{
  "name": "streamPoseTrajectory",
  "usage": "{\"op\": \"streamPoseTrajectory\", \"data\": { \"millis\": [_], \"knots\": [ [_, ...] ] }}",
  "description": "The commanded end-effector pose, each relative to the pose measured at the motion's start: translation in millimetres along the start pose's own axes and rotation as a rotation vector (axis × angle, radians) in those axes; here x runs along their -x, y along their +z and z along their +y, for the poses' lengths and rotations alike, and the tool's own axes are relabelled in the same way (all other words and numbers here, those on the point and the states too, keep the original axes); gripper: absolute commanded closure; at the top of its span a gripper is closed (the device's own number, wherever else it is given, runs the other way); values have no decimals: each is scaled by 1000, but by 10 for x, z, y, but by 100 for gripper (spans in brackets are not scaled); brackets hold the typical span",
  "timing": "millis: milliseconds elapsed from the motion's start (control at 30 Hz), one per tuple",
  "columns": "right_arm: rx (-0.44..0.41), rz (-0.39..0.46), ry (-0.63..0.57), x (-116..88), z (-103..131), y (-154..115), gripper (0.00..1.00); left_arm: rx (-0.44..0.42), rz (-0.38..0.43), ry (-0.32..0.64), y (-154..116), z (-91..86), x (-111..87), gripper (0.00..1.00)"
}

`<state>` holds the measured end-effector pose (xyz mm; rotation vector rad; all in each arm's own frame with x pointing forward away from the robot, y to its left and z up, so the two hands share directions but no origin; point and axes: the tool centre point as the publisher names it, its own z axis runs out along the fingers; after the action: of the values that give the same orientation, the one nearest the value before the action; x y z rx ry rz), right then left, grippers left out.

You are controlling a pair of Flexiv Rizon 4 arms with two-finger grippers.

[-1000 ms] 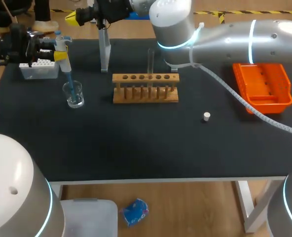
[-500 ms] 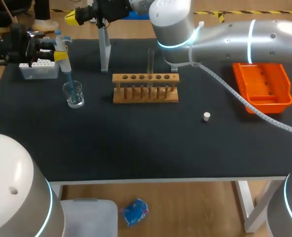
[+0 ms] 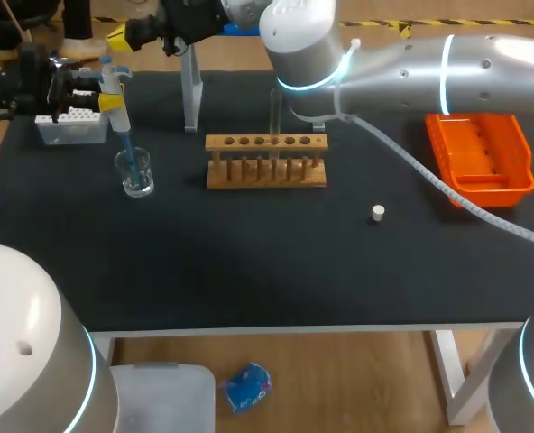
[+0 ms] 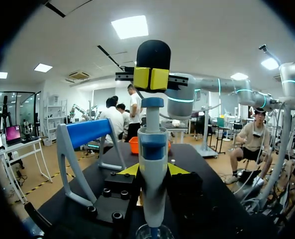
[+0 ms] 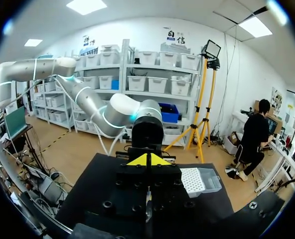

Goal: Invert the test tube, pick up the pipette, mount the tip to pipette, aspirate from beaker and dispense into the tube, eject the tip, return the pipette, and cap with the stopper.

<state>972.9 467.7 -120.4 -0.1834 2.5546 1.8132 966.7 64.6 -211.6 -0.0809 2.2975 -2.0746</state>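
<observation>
Our left claw [image 4: 153, 170] is clamped on the pipette [image 4: 152, 144], whose tip [image 3: 131, 167] dips into the beaker [image 3: 134, 180] below it, while our right claw [image 5: 147, 160] is pinched together.

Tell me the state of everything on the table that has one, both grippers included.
left gripper: shut on the pipette.
pipette: upright, tip mounted and down in the beaker.
beaker: upright, tip inside.
test tube: upright at the rack, uncapped.
stopper: loose on the table, apart from the test tube.
right gripper: shut, holding nothing.
</observation>
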Motion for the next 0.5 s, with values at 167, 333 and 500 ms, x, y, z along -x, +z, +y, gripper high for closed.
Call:
{"op": "streamPoseTrajectory", "data": {
  "millis": [167,333,500],
  "knots": [
    [1,1,-4,69,35,76,100,-1,3,1,-6,4,8,100],
    [-2,3,-3,84,48,133,100,-1,3,1,-6,4,8,100],
    [-5,7,4,96,33,180,100,-1,3,1,-6,4,8,100]
  ]
}}
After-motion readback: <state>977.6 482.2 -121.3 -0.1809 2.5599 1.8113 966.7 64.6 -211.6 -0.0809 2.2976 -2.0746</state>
